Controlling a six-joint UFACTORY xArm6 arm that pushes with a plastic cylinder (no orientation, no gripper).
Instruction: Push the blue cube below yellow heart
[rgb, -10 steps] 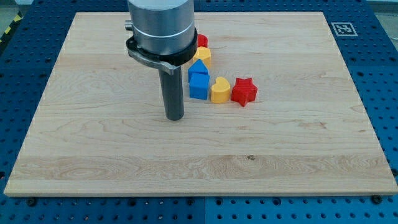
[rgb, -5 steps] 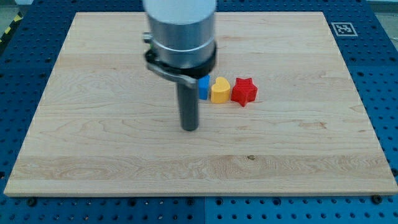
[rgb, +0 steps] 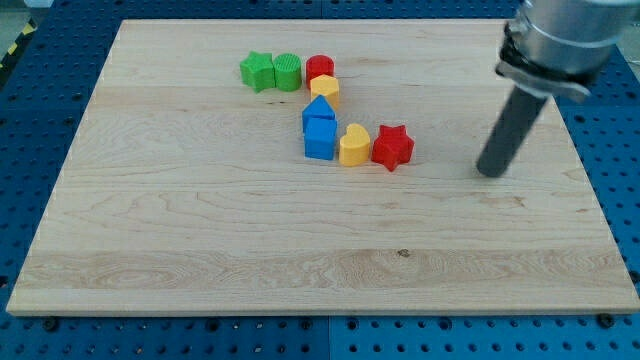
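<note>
The blue cube (rgb: 320, 139) sits on the wooden board (rgb: 200, 220), touching the left side of the yellow heart (rgb: 353, 146). A red star (rgb: 392, 147) touches the heart's right side. My tip (rgb: 491, 172) rests on the board well to the right of the red star, far from the blue cube. The rod rises from it toward the view's top right.
A second blue block (rgb: 318, 109) with a pointed top sits just above the cube. Above it are a yellow block (rgb: 325, 90) and a red block (rgb: 319, 68). A green star (rgb: 257, 71) and a green rounded block (rgb: 287, 71) stand to their left.
My tip has swept from left of the blue cube, across the view's bottom side of the blocks, to the right of the red star. The blocks have not moved.
</note>
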